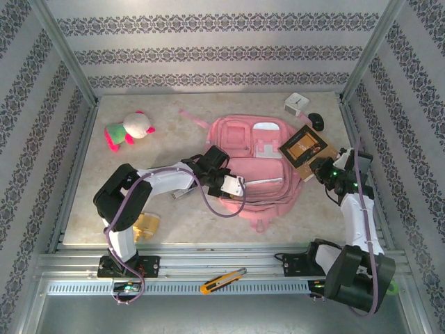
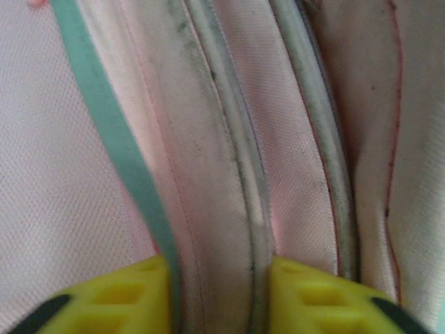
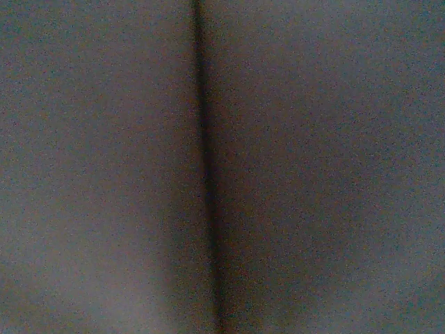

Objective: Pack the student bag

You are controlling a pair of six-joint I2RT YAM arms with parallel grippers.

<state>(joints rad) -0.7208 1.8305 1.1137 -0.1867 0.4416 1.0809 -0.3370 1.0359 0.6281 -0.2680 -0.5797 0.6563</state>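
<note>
Top view: the large soft pink fabric backpack [image 1: 261, 198] is lying flat at the middle of the pale marbled table [image 1: 174, 146], pockets facing up; the left gripper [image 1: 235, 185] is reaching over its left edge; in the left wrist view its yellow fingertips [image 2: 132, 296] are pinching a fold of the pink fabric along a grey piped seam [image 2: 243, 174] (a teal strip [image 2: 104, 125] is running alongside); the right gripper [image 1: 321, 167] is clenching a corner of a brown rectangular book [image 1: 304, 146], which is resting over the backpack's upper right corner; a pink, green and white plush toy [image 1: 128, 130] is sitting well apart at far left; a yellow utility knife [image 1: 222, 280] is lying on the near rail [image 1: 208, 264]
</note>
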